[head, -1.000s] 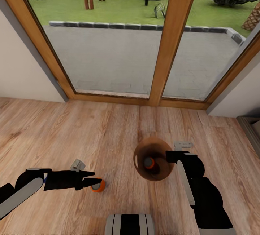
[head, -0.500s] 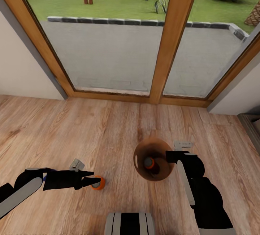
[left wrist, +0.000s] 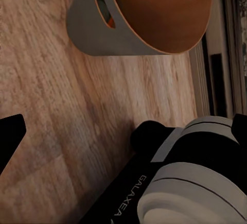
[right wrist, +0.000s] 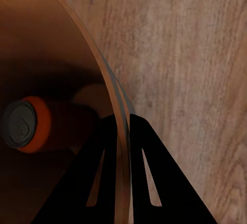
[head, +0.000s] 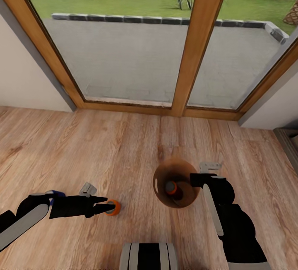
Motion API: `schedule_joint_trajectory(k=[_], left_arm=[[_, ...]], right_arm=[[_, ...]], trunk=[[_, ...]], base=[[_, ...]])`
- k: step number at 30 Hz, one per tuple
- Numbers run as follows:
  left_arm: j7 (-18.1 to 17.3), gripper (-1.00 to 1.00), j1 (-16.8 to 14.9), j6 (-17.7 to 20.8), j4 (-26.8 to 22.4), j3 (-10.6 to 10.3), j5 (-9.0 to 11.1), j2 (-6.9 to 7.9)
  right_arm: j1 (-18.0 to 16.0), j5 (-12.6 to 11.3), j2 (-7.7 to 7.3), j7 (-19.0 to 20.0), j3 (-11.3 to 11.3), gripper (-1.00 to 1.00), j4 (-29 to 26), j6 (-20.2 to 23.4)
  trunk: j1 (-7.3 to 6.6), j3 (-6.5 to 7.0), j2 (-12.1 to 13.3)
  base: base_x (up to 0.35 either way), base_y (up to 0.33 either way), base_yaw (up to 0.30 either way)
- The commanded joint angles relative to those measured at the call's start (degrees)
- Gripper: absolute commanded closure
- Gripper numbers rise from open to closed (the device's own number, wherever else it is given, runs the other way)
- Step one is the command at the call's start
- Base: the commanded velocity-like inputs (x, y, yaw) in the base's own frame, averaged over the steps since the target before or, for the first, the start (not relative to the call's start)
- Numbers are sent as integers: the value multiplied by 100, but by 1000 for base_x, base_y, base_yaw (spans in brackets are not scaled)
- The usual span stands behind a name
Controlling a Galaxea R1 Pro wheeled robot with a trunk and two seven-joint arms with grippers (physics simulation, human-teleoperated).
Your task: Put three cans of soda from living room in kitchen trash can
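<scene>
**Operator:** What was the condition of each gripper?

**Technician:** The right gripper [right wrist: 119, 131] was closed on the rim of the tash can [head: 160, 195], one finger inside the wall and one outside, carrying it above the wood floor [head: 124, 145]. One orange can of soda [right wrist: 31, 123] lay on its side in the bin, on the inner side of the jaws. The left gripper [head: 108, 208] was empty, its jaws wide open; a second orange can [head: 114, 207] stood on the floor.

**Operator:** Where were the failure points?

**Technician:** In my judgement, there were three. First, the rim hold was thin; a swing of the trunk could have let the wall slide out from between the jaws. Second, a tilted bin could have spilled the can inside. Third, the left gripper had no hold yet; the second can was still on the floor.

**Operator:** And the third can?

**Technician:** A blue edge showed behind the left arm [head: 25, 216]; whether it was a can could not be told.
</scene>
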Motion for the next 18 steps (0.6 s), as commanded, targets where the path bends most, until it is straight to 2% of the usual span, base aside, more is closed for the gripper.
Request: schedule_joint_trajectory(k=[1,18], left_arm=[[0,-100,1,0,0,0,1,0],[2,-100,-2,0,2,0,2,-14]], right_arm=[[-2,-41,1,24,-1,100,-2,-6],[-2,-41,1,24,0,100,-2,-49]], trunk=[[-1,-9,0],[-1,-97,0]], base=[[0,0,23],[0,0,7]])
